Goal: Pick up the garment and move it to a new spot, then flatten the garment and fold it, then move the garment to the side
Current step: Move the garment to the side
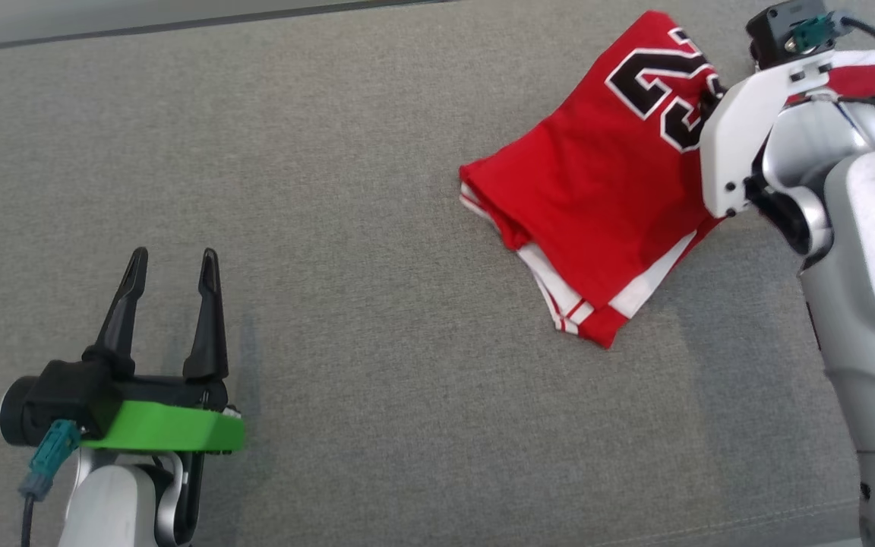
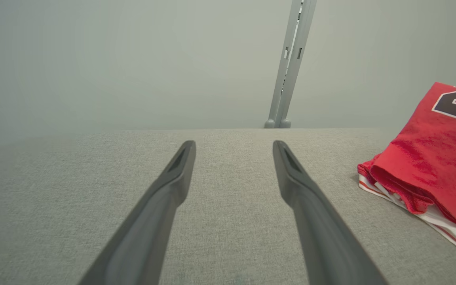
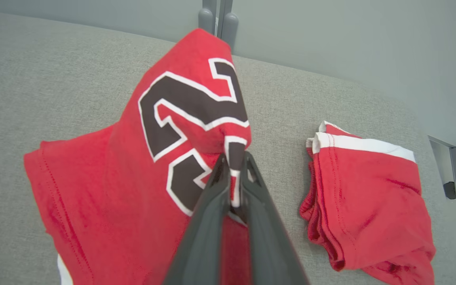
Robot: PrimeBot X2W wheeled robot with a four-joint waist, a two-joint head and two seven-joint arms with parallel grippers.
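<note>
The garment [image 1: 597, 182] is a red jersey with a black, white-edged number, folded over and lying at the far right of the grey cloth-covered table [image 1: 331, 190]. My right gripper [image 3: 234, 158] is shut on a pinch of its cloth by the number, and that part is raised into a peak while the rest [image 3: 105, 190] rests on the table. My pale right forearm [image 1: 741, 129] covers the garment's right side. My left gripper [image 1: 173, 262] stands open at the near left, holding nothing, with the garment [image 2: 430, 166] far off to its right.
A second red folded piece with a white band [image 3: 366, 198] lies just right of the held garment, apart from it. A grey upright post [image 2: 287, 79] stands behind the table's far edge. A metal bracket [image 3: 453, 166] sits at the table's right side.
</note>
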